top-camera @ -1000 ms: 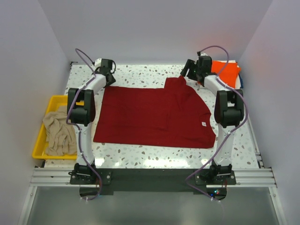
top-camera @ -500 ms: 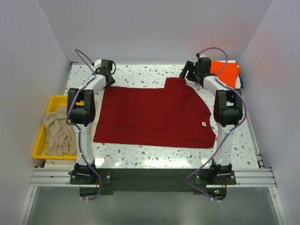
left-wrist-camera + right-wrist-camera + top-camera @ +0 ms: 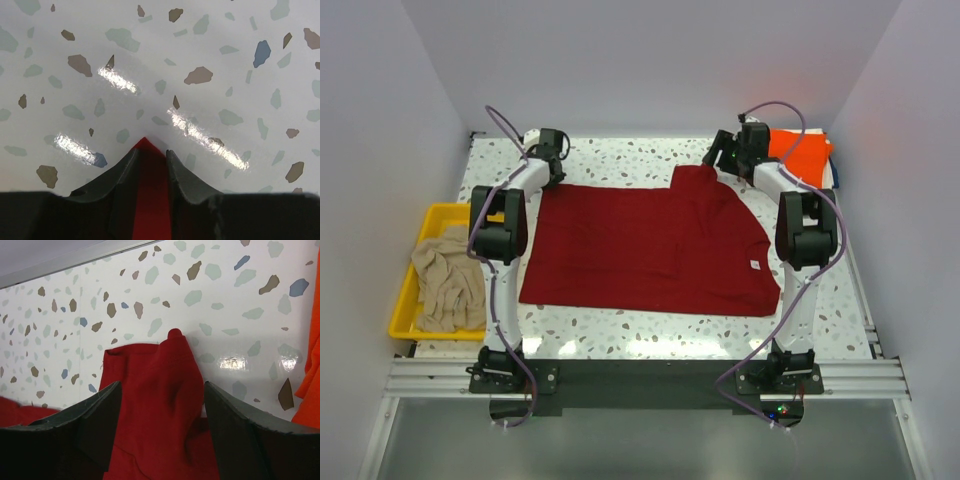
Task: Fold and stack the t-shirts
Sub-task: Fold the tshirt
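The dark red t-shirt (image 3: pixel 650 245) lies spread flat on the table, its white neck label (image 3: pixel 755 265) near the right side. My left gripper (image 3: pixel 554 176) is at its far left corner, closing around a narrow strip of the red cloth (image 3: pixel 149 200) in the left wrist view (image 3: pixel 150 154). My right gripper (image 3: pixel 716 160) is open over the bunched red sleeve (image 3: pixel 167 390) at the far right corner, its fingers (image 3: pixel 107 405) on either side of the cloth. The bright orange t-shirt (image 3: pixel 802 154) lies at the back right. The beige t-shirt (image 3: pixel 445 280) lies crumpled in the tray.
The yellow plastic tray (image 3: pixel 403 300) stands off the table's left edge. The orange cloth (image 3: pixel 311 365) is close to the right gripper's right side. The back wall runs just behind both grippers. Speckled table surface (image 3: pixel 640 155) shows beyond the shirt's far edge.
The left arm has shifted slightly to the right at the shirt's far left corner. The right gripper has turned a little over the sleeve. The shirt lies as before.
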